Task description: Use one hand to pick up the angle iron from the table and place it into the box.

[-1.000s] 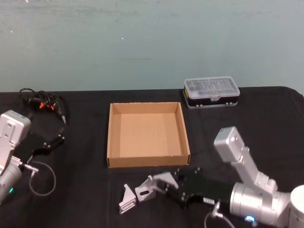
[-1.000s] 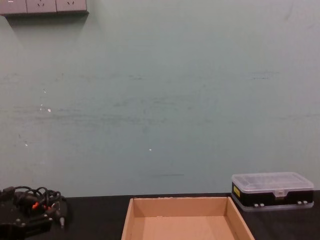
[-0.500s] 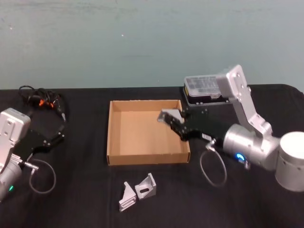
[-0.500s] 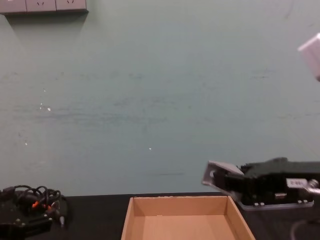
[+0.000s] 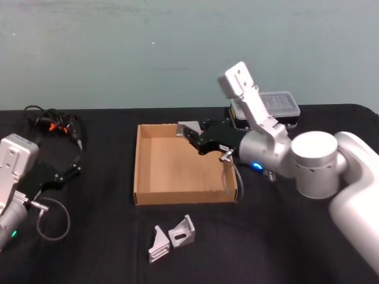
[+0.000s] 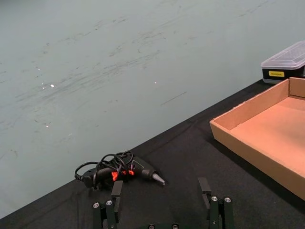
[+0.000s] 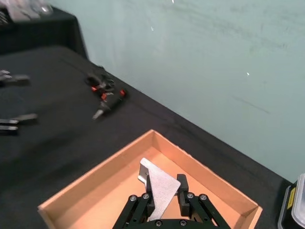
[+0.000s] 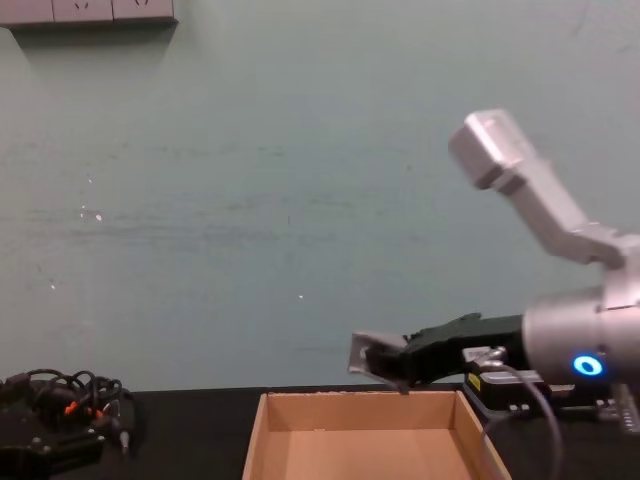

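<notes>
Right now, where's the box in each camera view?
Head: box at centre, with the right gripper holding an angle iron over its far part.
Chest: box at bottom centre, under that gripper.
Left wrist: box ahead of the parked, open left gripper.
Right wrist: box beneath the held iron.
Landmark: corded tool, left of the box.

The right claw (image 5: 190, 135) reaches forward, clamped on the angle iron (image 7: 158, 183); the left claw (image 6: 162, 191) sits parked, spread.
</notes>
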Tool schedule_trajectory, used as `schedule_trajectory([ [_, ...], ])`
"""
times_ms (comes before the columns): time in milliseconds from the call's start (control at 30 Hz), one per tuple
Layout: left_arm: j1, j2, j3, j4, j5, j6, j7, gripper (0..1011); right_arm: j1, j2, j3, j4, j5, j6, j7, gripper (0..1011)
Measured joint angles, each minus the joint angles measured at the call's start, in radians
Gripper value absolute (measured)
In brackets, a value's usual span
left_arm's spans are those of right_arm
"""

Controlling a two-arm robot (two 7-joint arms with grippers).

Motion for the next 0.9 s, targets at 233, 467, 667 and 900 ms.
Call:
schedule_trajectory([
  [233,0.000,0.000,0.000,0.000,0.000,0.000,0.000,1000,0.089,-0.073,-0.049,0.148,-0.075,0.041,-0.025,264],
  [467,0.000,0.000,0.000,0.000,0.000,0.000,0.000,1000,0.140,-0.126,-0.080,0.258,-0.124,0.054,-0.026,264],
  [667,0.000,0.000,0.000,0.000,0.000,0.000,0.000,1000,0.158,-0.152,-0.093,0.318,-0.153,0.074,-0.021,264],
  [900,0.000,0.000,0.000,0.000,0.000,0.000,0.000,1000,0.156,-0.149,-0.093,0.312,-0.153,0.074,-0.020,264],
])
